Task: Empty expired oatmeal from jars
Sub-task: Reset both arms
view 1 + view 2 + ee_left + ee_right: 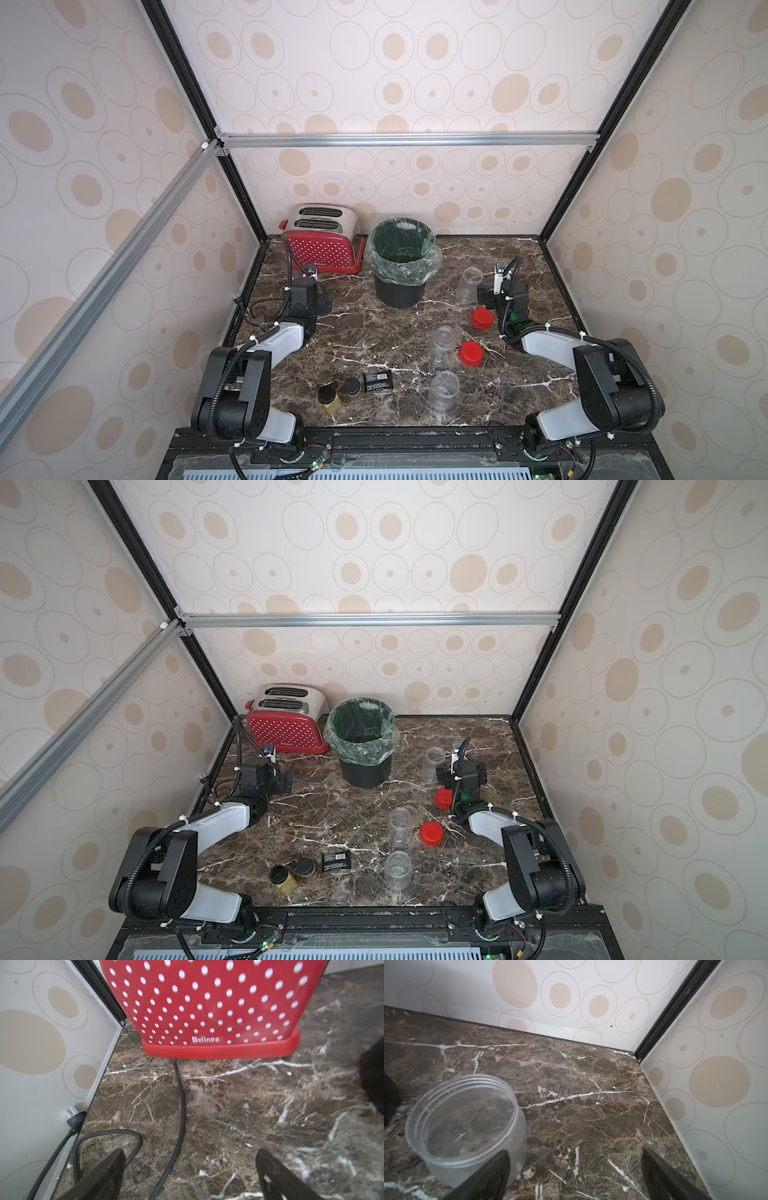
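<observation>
Three clear lidless jars stand upright on the marble top: one [468, 284] right of the bin, one [442, 347] mid-table, one [444, 388] nearer the front. All look empty; the oatmeal is out of view. Two red lids [482, 318] [471, 353] lie beside them. My right gripper [575, 1154] is open, with the far jar [465, 1126] just outside one finger and only bare table between the jaws. My left gripper [190, 1155] is open over bare table in front of the toaster [207, 1001].
A black bin [401, 262] with a green liner stands at the back centre, next to the red dotted toaster [322, 245]. The toaster's black cord [180, 1105] runs between my left fingers. Two small black-lidded jars [328, 397] [353, 387] and a black packet [377, 380] lie near the front.
</observation>
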Controlling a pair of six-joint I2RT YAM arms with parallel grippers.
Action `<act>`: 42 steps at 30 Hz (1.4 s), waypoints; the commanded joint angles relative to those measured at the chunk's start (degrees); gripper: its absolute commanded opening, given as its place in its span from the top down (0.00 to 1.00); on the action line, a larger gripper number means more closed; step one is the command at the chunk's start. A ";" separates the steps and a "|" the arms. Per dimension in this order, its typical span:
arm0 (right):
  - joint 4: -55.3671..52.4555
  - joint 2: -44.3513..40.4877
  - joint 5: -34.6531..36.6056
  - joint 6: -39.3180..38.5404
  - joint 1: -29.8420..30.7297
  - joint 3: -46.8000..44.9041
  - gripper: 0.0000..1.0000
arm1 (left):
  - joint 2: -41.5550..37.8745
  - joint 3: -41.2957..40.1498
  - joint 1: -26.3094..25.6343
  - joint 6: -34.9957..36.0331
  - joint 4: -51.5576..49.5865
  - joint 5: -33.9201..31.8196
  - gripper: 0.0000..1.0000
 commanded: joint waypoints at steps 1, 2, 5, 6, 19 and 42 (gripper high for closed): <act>-2.36 -1.79 -3.00 2.21 -0.61 0.21 0.00 | 1.70 -4.56 1.55 2.62 11.71 1.63 0.01; -2.87 -2.22 -3.27 2.55 -0.56 0.07 0.00 | 2.23 -6.36 1.95 2.04 16.88 1.23 0.01; -2.94 -3.94 -4.40 3.19 -0.57 -1.39 0.00 | 2.89 -11.29 5.41 -2.00 24.73 2.62 0.01; -2.21 -4.13 -3.96 3.40 -0.63 -1.76 0.00 | 4.20 -12.25 5.46 -2.85 27.74 0.85 0.01; 15.90 5.03 -10.06 6.71 -7.36 -2.52 0.00 | 4.67 -10.98 6.59 -3.34 26.21 3.23 0.01; 20.20 5.21 -13.27 5.58 -7.02 -13.58 0.00 | 4.81 -10.78 6.64 -3.41 26.03 3.19 0.01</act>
